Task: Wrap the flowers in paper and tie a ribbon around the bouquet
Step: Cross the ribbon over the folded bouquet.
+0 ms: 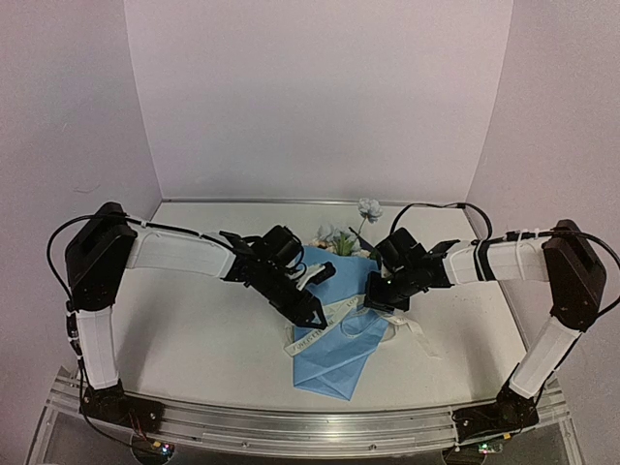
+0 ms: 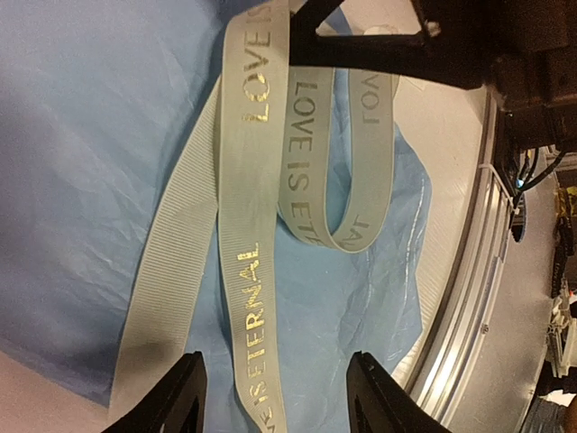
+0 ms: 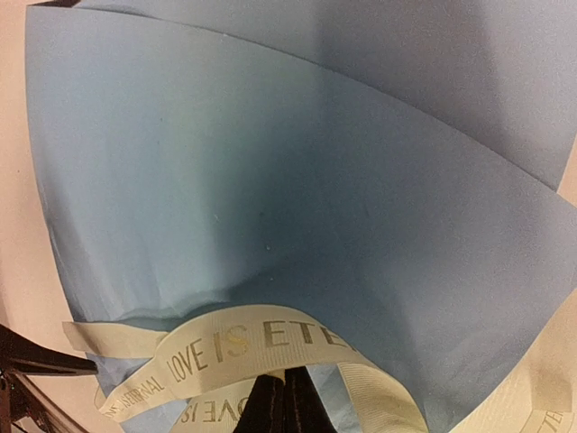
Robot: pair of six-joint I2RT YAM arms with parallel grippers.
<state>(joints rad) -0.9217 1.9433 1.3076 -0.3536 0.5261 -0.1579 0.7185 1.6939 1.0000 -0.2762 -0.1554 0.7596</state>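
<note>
Top view: the bouquet point(image 1: 334, 341) lies mid-counter point(image 1: 194, 320), its tip toward the near edge and the flowers point(image 1: 341, 239) toward the far edge. The ribbon point(image 1: 315, 334) crosses it. The left end effector point(image 1: 315, 316) is over the ribbon, and the right end effector point(image 1: 386, 298) is at the cone's right side.

Left wrist: the fingers point(image 2: 176, 397) are spread and the ribbon runs between them unpinched, over the paper point(image 2: 90, 135).

Right wrist: the fingers point(image 3: 284, 406) are pressed together, pinching the ribbon.

Probably a lab booth: plain pale walls point(image 1: 320, 97) box in a table point(image 1: 194, 320) with aluminium rail point(image 1: 291, 426).
</note>
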